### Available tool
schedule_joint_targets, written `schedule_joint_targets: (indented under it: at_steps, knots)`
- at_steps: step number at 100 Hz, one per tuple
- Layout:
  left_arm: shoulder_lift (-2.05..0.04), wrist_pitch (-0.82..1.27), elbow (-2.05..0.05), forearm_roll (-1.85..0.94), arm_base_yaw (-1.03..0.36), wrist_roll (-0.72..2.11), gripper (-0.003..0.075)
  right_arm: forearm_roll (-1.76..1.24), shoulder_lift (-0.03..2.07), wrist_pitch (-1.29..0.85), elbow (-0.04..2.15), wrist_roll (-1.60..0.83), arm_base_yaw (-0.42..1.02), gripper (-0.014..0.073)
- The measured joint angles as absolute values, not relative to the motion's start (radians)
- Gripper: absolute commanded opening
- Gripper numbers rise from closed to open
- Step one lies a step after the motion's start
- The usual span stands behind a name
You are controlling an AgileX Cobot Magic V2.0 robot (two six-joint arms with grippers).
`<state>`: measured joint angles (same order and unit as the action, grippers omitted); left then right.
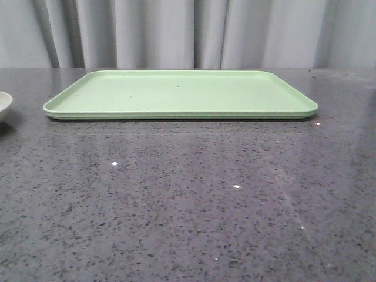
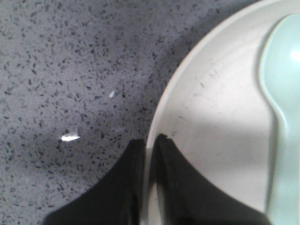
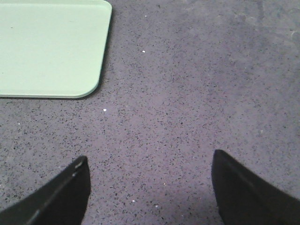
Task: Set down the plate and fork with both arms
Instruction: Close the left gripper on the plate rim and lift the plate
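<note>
Grasping stage. The left pincer [image 2: 149, 143] is closed on the raised rim of the cream-white plate [image 2: 211, 117], one finger outside and one inside; a pale blue-green spoon [image 2: 283, 108] lies in the plate. The plate [image 1: 3, 104] sits on the worktop [image 1: 188, 200], left of the light-green tray [image 1: 182, 94]. The right pincer [image 3: 147, 187] hangs wide open and empty above bare worktop; the fork is not visible. The next move probably calls for a level lift toward the tray.

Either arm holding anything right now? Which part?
The left gripper is shut on the plate, its fingers pinching the rim. The right gripper is open over bare table, holding nothing.
</note>
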<state>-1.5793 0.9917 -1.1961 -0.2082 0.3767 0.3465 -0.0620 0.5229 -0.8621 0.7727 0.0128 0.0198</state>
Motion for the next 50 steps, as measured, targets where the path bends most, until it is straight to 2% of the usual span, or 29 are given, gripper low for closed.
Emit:
schedule_joint_targets:
  at_steps: [35,50]
  knots:
    - [-1.583,1.118,-1.283,-0.473,0.56,0.462,-0.002,-0.062,0.523,-0.862,0.773,0.013,0.02,0.0542]
    - [-1.583,1.155,-1.316,-0.545,0.588,0.476,-0.002,-0.062,0.523,-0.862,0.773,0.013,0.02,0.0542]
